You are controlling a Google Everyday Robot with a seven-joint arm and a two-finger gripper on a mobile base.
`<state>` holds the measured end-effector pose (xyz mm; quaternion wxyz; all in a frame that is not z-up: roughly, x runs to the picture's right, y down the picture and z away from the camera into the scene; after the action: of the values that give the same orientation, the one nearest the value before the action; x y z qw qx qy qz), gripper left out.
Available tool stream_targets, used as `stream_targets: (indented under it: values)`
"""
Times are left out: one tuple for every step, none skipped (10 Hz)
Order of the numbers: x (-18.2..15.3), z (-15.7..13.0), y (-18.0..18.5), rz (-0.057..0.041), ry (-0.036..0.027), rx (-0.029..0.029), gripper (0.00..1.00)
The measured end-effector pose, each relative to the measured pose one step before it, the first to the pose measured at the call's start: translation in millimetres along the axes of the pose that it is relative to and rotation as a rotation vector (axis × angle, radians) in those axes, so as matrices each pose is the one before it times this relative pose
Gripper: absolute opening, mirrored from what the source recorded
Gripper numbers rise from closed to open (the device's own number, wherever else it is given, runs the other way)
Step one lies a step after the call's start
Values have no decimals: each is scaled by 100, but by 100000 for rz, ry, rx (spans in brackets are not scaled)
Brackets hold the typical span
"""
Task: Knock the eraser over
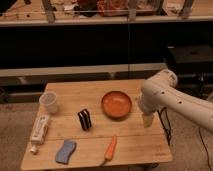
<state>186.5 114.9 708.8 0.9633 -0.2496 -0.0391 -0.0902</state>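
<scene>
The eraser point(84, 120), a small black block with a pale stripe, stands upright on the wooden table point(75, 92), left of centre. My gripper point(146, 120) hangs pointing down from the white arm point(167, 95) near the table's right edge, just right of the orange bowl. It is open and holds nothing. The bowl lies between it and the eraser, which is well off to its left.
An orange bowl point(116, 104) sits right of the eraser. A clear cup point(48, 102) and a white tube point(40, 130) are on the left. A blue sponge point(65, 151) and a carrot point(110, 149) lie near the front edge. Dark shelving stands behind the table.
</scene>
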Motion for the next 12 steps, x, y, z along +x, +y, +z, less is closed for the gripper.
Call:
stream_targets:
  values:
    - [-333,59,-83,-920,-271,206,80]
    - [-469,92,-88,-1077,2,205,80]
    - [-882,105,-209,-1149,-562,197,80]
    - [-129,92,-34,-639,-79,249,80]
    - [-116,79,53,-816,-305,95,80]
    - [-124,76,-11,-837,-130,197,80]
    - [-438,81,-120,-892,-311,112,80]
    - [-490,159,-90,-1033,-276,100,80]
    - [-292,156,-15,-438,-123,101,80]
    - [-399,94,-144,-749,-184,271,80]
    - [-184,140,17,-543,-114,138,80]
    - [-214,148,2,-538,-82,135,80]
